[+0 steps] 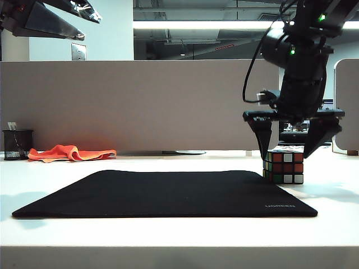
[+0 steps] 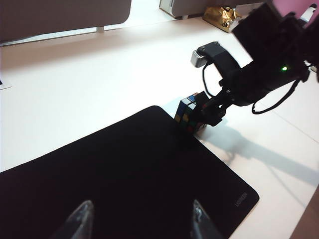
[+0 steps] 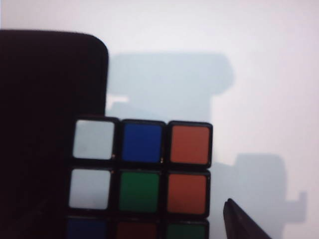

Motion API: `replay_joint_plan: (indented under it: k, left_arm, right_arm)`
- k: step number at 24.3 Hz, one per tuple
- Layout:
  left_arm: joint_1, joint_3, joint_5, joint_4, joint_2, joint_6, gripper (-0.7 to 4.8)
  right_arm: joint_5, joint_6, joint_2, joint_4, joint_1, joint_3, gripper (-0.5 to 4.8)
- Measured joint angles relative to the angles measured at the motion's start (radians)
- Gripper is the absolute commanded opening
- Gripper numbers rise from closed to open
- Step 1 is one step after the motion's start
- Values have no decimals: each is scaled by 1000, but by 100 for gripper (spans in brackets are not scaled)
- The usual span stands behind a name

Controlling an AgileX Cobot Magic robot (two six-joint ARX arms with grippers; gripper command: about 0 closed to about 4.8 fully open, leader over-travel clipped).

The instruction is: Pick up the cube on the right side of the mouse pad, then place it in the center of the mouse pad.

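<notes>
Your right hand (image 1: 293,147) hangs wide open, empty, straddling the cube (image 1: 284,166) at the mouse pad's (image 1: 168,193) right edge, lower right of frame. Lower squarely; finger clearance seems thin. Left hand (image 2: 139,219) idles open, upper left.

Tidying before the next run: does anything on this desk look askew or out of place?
One thing: a crumpled orange cloth lies loose at the back beside the pen cup. The cube sits squarely at the flat mouse pad, the open right gripper straddling it.
</notes>
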Motion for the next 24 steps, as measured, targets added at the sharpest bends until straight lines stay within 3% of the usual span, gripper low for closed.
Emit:
replay_joint_plan:
  k: [3, 9, 10, 12, 24]
  left_arm:
    - [-6, 2, 0, 0, 0, 0, 248]
    - [-6, 2, 0, 0, 0, 0, 247]
    - [-6, 2, 0, 0, 0, 0, 247]
    - [-6, 2, 0, 0, 0, 0, 247]
    - [-6, 2, 0, -7, 0, 0, 247]
  right_arm:
    - [0, 0, 3, -5, -1, -1, 479]
    - [-1, 0, 1, -3, -2, 0, 430]
    - [-1, 0, 1, -3, -2, 0, 381]
    - [-2, 0, 1, -3, -2, 0, 331]
    - [-2, -26, -21, -4, -1, -4, 313]
